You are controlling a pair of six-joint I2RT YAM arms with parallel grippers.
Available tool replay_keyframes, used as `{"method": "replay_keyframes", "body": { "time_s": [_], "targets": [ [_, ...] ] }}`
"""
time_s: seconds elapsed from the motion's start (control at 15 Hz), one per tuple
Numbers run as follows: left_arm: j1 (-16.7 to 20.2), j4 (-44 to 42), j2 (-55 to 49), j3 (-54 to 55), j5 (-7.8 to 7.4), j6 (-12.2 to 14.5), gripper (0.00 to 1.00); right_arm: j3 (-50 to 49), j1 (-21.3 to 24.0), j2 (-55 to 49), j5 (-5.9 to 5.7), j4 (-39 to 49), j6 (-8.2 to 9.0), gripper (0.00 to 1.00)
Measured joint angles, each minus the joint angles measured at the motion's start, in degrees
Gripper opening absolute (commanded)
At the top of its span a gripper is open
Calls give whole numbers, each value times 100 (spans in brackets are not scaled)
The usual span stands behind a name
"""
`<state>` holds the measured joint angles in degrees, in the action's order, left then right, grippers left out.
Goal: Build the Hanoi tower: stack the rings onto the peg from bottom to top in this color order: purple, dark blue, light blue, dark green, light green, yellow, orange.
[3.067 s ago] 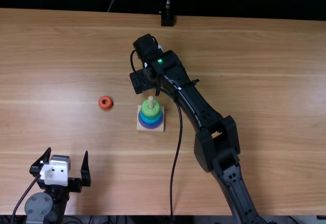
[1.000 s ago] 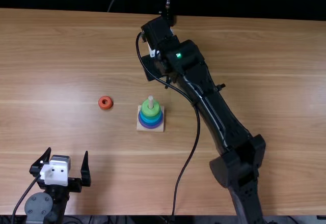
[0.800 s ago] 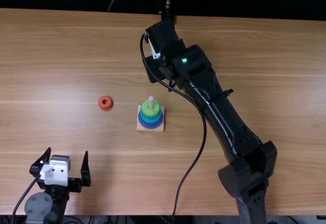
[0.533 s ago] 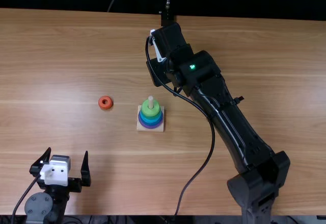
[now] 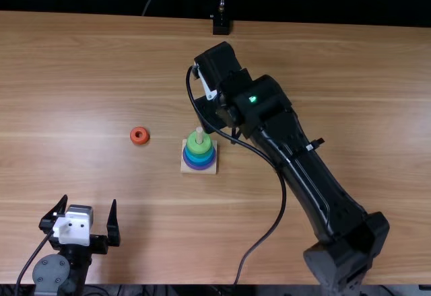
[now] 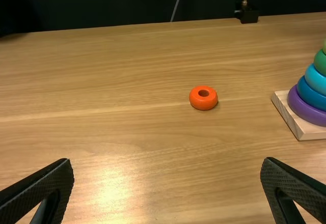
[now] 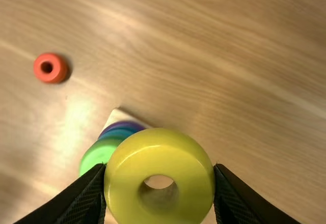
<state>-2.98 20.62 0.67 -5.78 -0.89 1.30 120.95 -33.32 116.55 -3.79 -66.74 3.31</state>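
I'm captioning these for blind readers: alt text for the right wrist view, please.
The right gripper grips a yellow ring between its fingers, partly hiding the stack of purple, blue and green rings below it. An orange ring lies apart on the table.

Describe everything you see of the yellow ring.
The yellow ring is thick, rounded and glossy, perhaps painted wood or plastic, with a round hole through its middle. The right gripper holds it, one finger against each side. Its hole faces the wrist camera, and in that view it overlaps part of the stacked rings. It looks whole.
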Motion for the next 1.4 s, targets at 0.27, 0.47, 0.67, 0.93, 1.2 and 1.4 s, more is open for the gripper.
{"method": "replay_keyframes", "body": {
  "time_s": [0.27, 0.47, 0.67, 0.93, 1.2, 1.4],
  "targets": [
    [0, -2, 2, 0, 4, -4, 100, -24, -120, -315, 17, -101, 0, 0],
    [0, 0, 0, 0, 2, -2, 100, -24, -190, -315, 13, -166, 2, 0],
    [0, 0, 2, 0, 2, -4, 100, -24, -361, -326, 13, -168, 0, 0],
    [0, 0, 0, 0, 2, -2, 100, -208, -420, -337, 13, -160, 0, 0],
    [0, 0, 2, 0, 2, 0, 100, -435, -457, -337, 15, -151, 2, 0],
    [0, -2, 0, -2, 2, -2, 100, -435, -457, -337, 17, -129, 0, 0]
  ]
}}
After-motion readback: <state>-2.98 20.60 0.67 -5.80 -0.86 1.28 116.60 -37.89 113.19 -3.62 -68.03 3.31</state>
